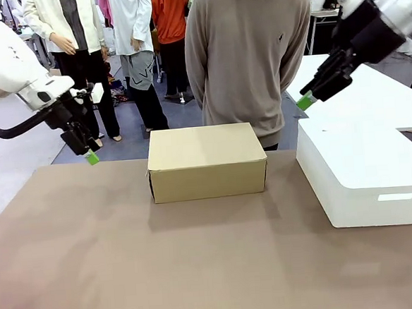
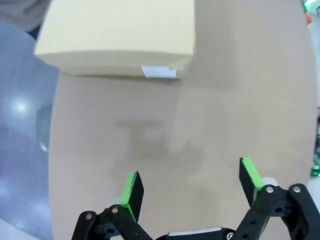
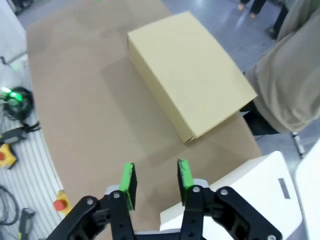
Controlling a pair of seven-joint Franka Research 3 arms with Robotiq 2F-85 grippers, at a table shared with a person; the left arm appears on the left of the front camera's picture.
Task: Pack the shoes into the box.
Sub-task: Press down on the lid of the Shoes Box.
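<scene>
Box (image 1: pixel 206 161) lid down, both hands clear.
Left hand (image 2: pixel 192 192) spread, right hand (image 3: pixel 156 182) half-narrowed, empty; packing likely finished.

The table (image 1: pixel 129 266) has a plain brown matte surface. The box (image 1: pixel 206 161), tan cardboard with its lid closed, rests directly on the table at the far middle (a small white label shows on one end in the left wrist view). A larger white box (image 1: pixel 366 175) rests at the right, well apart from the cardboard one.
</scene>
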